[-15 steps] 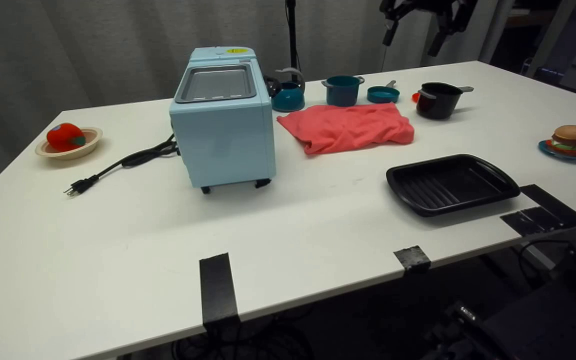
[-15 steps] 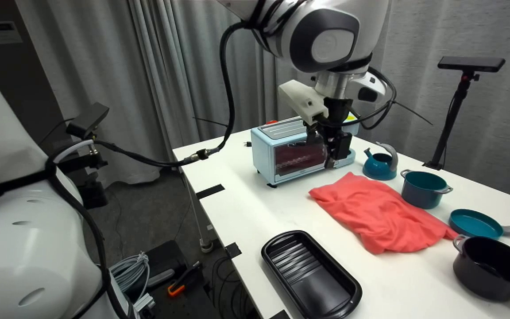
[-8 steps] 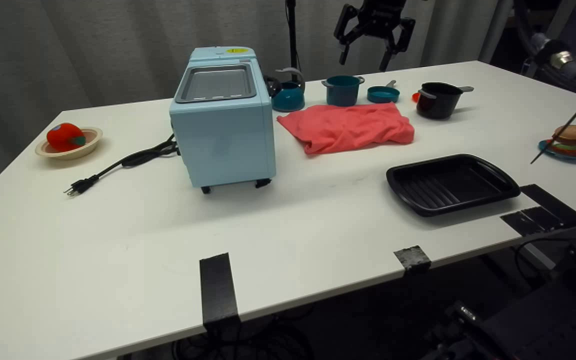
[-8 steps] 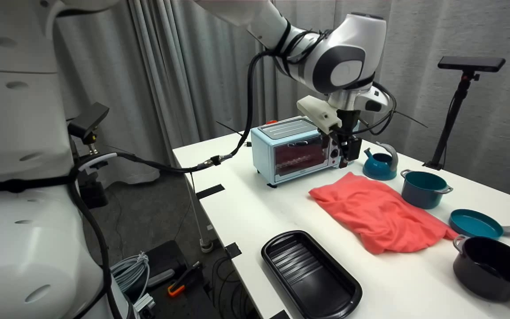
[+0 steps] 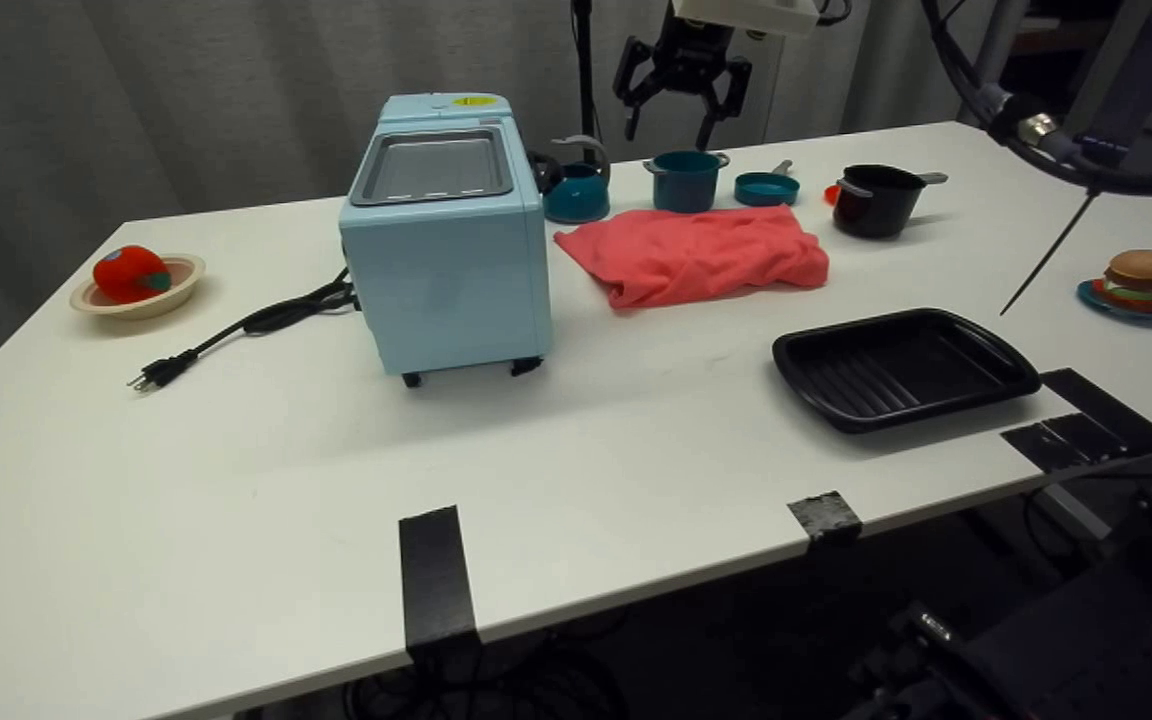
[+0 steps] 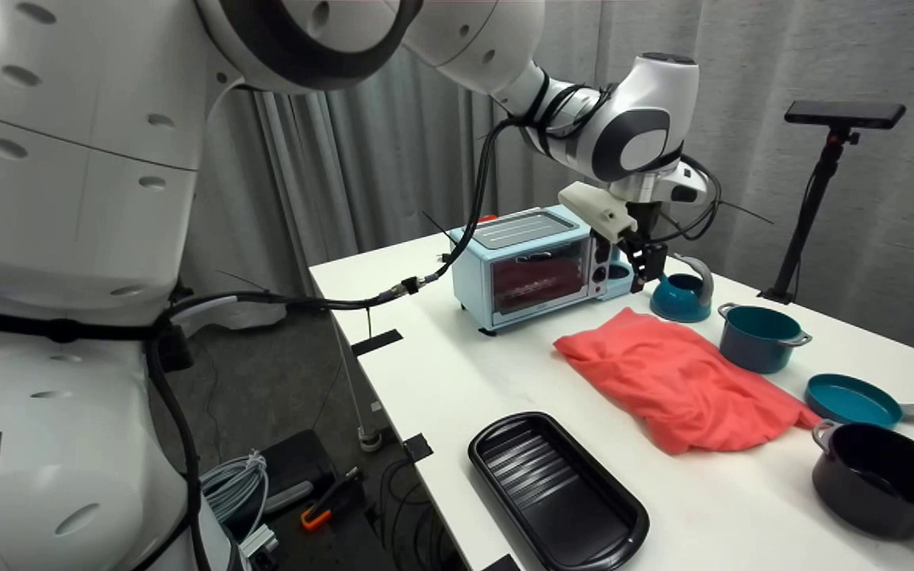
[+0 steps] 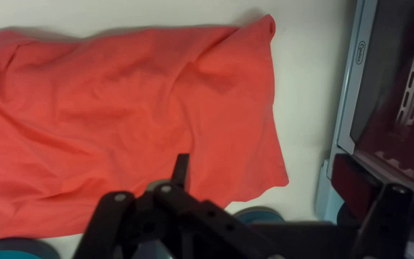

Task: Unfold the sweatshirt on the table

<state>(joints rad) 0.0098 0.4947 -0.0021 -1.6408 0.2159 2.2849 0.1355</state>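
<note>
Our gripper (image 5: 668, 130) hangs in the air, fingers (image 7: 181, 167) apart and holding nothing, with the sweatshirt (image 5: 701, 255) lying wrinkled on the table (image 5: 286, 480).

We suppose the fingers are spread so that they can descend around some loose edge of the sweatshirt. It lies between the toaster oven (image 6: 528, 285) and the black pot (image 6: 862, 500), and the teal pot (image 6: 750, 349) stands close beside it, so for us a pull toward the baking tray (image 6: 576, 515) looks the safer one. From the wrist view only, one finger seems to lie over the sweatshirt and the other over the toaster oven, but in an exterior view we see that the gripper (image 5: 668, 130) touches neither. The wrist view shows best the curled corner (image 7: 262, 30), yet cuts off part of the opposite end, which both exterior views show.
</note>
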